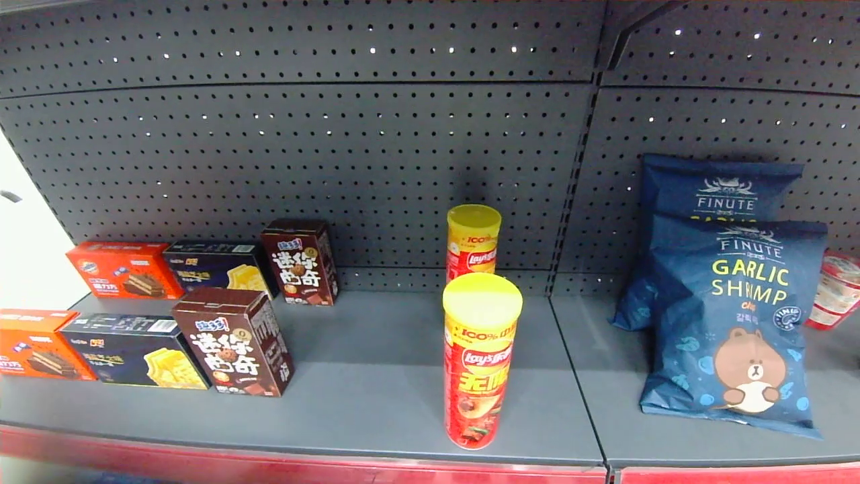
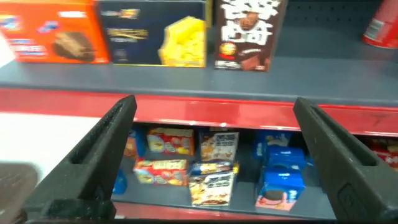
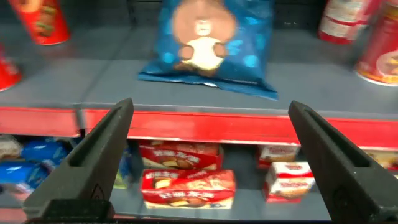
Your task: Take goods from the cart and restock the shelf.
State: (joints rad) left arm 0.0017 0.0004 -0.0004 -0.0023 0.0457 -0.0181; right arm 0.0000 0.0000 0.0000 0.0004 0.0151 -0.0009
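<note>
Grey shelf (image 1: 376,396) with a red front edge; dark pegboard (image 1: 336,154) behind it. The goods stand on this shelf.

Right bay: two blue snack bags, one behind the other. The near bag (image 1: 732,323) leans back against the far bag (image 1: 712,188).

Left gripper (image 2: 214,104): fingers spread wide with nothing between them, in front of the red edge, below the near row of boxes. Small packets (image 2: 214,146) sit on the level below.

Right gripper (image 3: 210,104): also wide apart and empty, in front of the edge, below the near bag.

Middle of the shelf: two red chip cans with yellow lids, both upright. The near can (image 1: 480,370) is close to the front. The far can (image 1: 472,242) is back by the pegboard.

Left end: two rows of three boxes. Near row, left to right: orange box (image 1: 40,343), dark box (image 1: 134,349), brown box (image 1: 235,339). The far row runs in the same colour order.

Far right edge: a red-and-white cup (image 1: 836,289), just beside the bags.
</note>
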